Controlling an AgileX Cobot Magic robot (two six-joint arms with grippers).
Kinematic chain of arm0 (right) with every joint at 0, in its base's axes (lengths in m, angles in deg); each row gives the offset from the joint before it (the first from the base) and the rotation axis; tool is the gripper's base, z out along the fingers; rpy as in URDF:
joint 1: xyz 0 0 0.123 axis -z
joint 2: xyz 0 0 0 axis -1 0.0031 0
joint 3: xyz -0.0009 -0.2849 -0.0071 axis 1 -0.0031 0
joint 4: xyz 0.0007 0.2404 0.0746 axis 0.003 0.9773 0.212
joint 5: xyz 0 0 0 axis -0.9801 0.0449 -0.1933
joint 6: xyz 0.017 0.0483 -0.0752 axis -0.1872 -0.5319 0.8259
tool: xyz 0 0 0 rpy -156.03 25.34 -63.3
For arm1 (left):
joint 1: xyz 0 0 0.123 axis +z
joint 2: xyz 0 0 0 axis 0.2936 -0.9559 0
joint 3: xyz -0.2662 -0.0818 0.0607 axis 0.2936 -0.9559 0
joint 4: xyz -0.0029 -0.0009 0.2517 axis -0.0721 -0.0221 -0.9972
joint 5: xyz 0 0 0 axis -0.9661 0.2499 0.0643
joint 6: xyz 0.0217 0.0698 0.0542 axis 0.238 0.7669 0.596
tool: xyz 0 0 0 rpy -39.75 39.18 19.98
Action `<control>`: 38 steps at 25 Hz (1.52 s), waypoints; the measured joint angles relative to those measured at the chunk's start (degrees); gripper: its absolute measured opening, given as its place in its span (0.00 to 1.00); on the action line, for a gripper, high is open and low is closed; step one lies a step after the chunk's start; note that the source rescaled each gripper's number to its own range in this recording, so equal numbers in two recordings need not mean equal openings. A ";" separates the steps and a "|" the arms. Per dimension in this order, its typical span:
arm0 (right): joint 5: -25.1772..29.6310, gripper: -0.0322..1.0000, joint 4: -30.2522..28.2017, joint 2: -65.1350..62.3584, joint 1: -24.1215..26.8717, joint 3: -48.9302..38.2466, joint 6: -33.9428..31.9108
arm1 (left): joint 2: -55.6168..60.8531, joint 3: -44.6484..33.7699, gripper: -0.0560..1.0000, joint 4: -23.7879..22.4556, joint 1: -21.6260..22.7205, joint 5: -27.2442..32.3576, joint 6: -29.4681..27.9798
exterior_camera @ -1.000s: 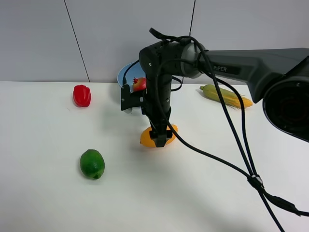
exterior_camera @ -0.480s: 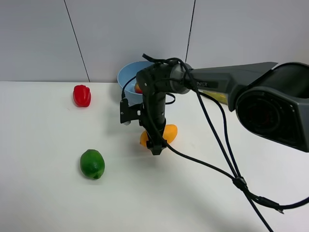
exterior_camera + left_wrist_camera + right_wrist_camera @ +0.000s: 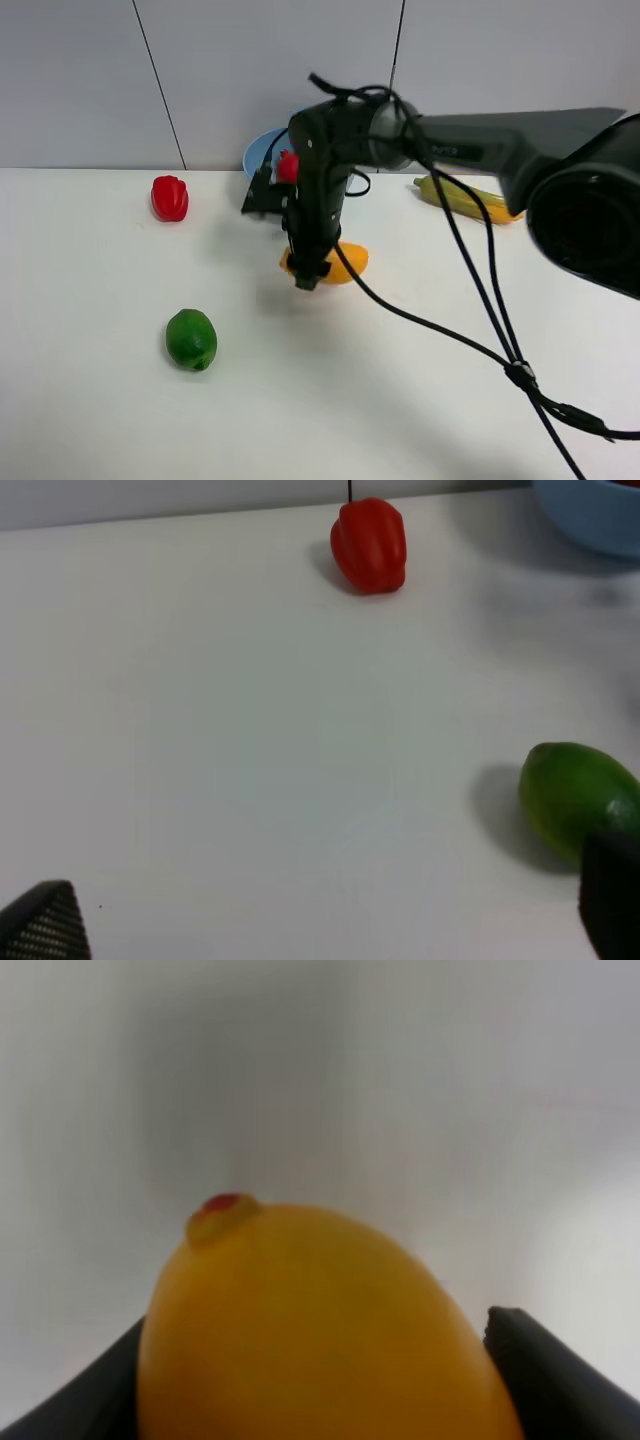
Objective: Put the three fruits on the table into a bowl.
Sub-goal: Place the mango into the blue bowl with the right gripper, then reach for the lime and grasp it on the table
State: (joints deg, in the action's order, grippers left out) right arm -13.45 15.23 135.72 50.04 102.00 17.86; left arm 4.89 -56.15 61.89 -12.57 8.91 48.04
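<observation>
My right gripper (image 3: 309,272) reaches in from the right and is shut on the orange-yellow mango (image 3: 338,262), holding it just above the white table (image 3: 400,400). In the right wrist view the mango (image 3: 310,1330) fills the space between the dark fingers (image 3: 560,1380). The red pomegranate (image 3: 288,166) lies in the light-blue bowl (image 3: 262,150) behind the arm, mostly hidden. The green lime (image 3: 191,339) lies front left on the table; it also shows in the left wrist view (image 3: 578,798). My left gripper (image 3: 325,930) is open and empty.
A small red bell pepper (image 3: 169,197) stands at the back left, also in the left wrist view (image 3: 369,545). A corn cob (image 3: 470,198) lies at the back right. The bowl's edge (image 3: 590,510) shows in the left wrist view. Black cables hang from the right arm.
My right gripper has closed on the mango and moved it slightly up and to the left. The lime, pepper and corn have not moved.
</observation>
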 joint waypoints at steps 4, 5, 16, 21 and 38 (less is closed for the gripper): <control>-12.79 0.06 1.30 -6.61 2.57 0.00 -26.60 | 0.00 0.00 1.00 0.00 0.00 0.00 0.00; -15.87 0.06 0.78 -7.37 3.07 0.00 -31.04 | 0.00 0.00 1.00 0.00 0.00 0.00 0.00; -40.86 0.06 -15.72 -0.28 7.29 0.00 -43.59 | 0.00 0.00 1.00 0.00 0.00 0.00 0.00; -45.11 0.42 -18.67 1.20 8.19 0.00 -43.63 | 0.00 0.00 1.00 0.00 0.00 0.00 0.00; -1.93 1.00 -13.49 -19.18 2.04 0.00 -40.63 | 0.00 0.00 1.00 0.00 0.00 0.00 0.00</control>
State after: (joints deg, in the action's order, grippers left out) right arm -15.38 1.74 116.54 52.07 102.00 -22.77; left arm 4.89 -56.15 61.89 -12.57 8.91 48.04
